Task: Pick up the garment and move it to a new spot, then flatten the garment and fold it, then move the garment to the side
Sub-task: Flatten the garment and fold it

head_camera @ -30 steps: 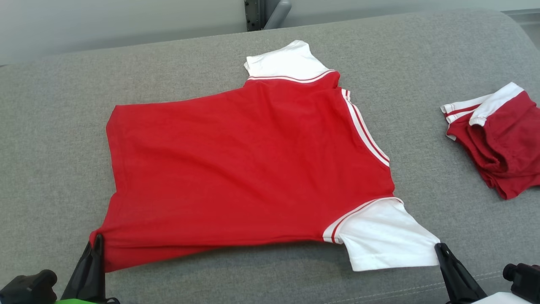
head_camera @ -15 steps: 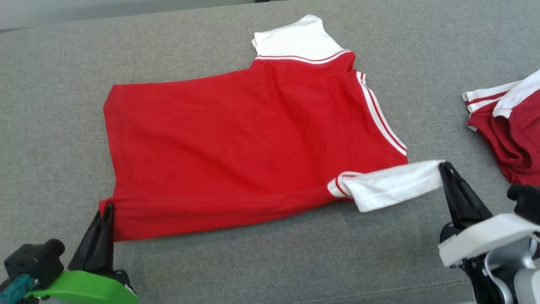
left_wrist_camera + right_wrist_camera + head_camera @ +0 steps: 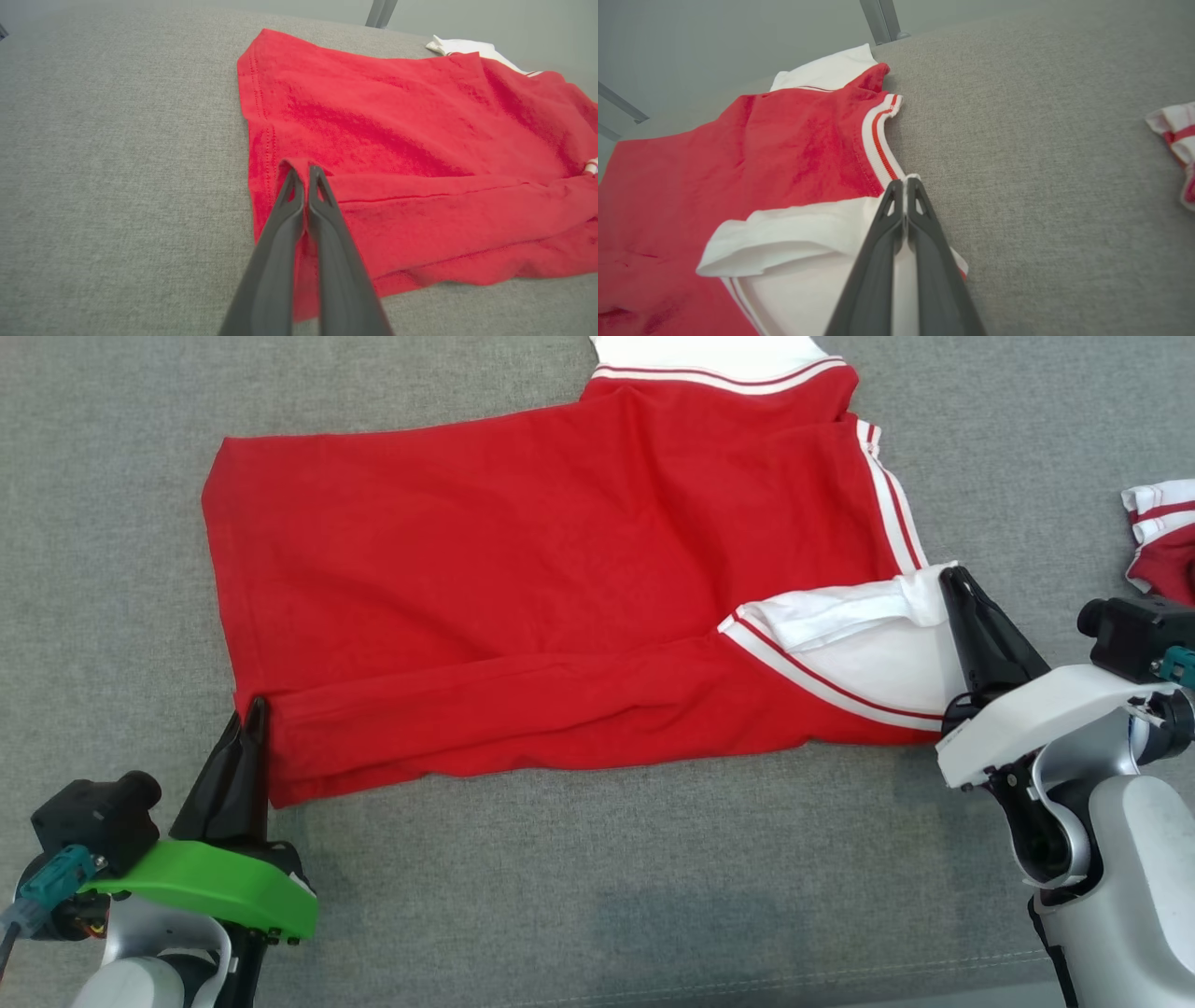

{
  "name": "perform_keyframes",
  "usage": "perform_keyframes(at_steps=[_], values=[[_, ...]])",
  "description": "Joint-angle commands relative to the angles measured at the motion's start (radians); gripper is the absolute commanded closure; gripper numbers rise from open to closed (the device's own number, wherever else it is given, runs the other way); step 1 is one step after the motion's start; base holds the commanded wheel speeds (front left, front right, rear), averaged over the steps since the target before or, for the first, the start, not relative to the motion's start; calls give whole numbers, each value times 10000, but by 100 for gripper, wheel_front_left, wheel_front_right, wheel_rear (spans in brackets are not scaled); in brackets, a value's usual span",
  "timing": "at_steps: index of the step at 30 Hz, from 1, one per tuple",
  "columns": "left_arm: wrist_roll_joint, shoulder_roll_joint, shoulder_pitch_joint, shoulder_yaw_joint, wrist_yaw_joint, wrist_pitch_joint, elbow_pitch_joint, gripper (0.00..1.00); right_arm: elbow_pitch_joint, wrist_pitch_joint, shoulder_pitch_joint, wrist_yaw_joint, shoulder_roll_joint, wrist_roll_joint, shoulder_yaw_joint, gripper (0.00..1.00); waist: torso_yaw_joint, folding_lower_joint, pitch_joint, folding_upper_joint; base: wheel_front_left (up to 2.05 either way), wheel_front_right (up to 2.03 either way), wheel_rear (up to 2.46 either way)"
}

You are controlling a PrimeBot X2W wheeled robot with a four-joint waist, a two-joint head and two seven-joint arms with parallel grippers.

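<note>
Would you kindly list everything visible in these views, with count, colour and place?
shirt: one, red with white sleeves and striped trim, spread mid-surface, near edge turned over.
second garment: one, dark red and white, bunched at the far right.
surface: one, grey fabric, under both garments.
post: one, grey metal, behind the surface.
left gripper: one, dark fingers on a green mount, lower left, shut on the shirt's hem corner.
right gripper: one, dark fingers on a white mount, right side, shut on the shirt's near sleeve.
</note>
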Motion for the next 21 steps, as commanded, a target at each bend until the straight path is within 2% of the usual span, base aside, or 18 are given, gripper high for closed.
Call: perform_keyframes(at_steps=[1,2,3,4,5,14,21], values=[[-114,-11,-223,0,-71,-76,143,91,122,-156,-180,0,-87,49,92,100,90,0,215,0,0,0,0],[-119,-41,-305,-18,-111,-114,258,61,218,-293,-258,0,-112,115,182,100,87,0,223,0,0,0,0],[-98,-69,-366,-16,-132,-169,362,27,305,-464,-298,0,-144,127,250,74,77,0,219,0,0,0,0],[-74,-103,-396,8,-122,-277,459,0,358,-671,-301,0,-172,125,317,5,66,0,193,0,0,0,0],[-61,-153,-410,33,-102,-388,530,0,397,-867,-268,0,-189,149,359,0,56,0,148,0,0,0,0],[218,-589,-564,418,-75,-2240,814,0,58,-3241,449,0,-116,-1043,-42,0,-81,0,-526,0,0,0,0],[1316,-682,-895,753,-96,-2825,729,0,-320,-3853,927,0,111,-1885,-292,0,-239,0,-1235,0,0,0,0]])
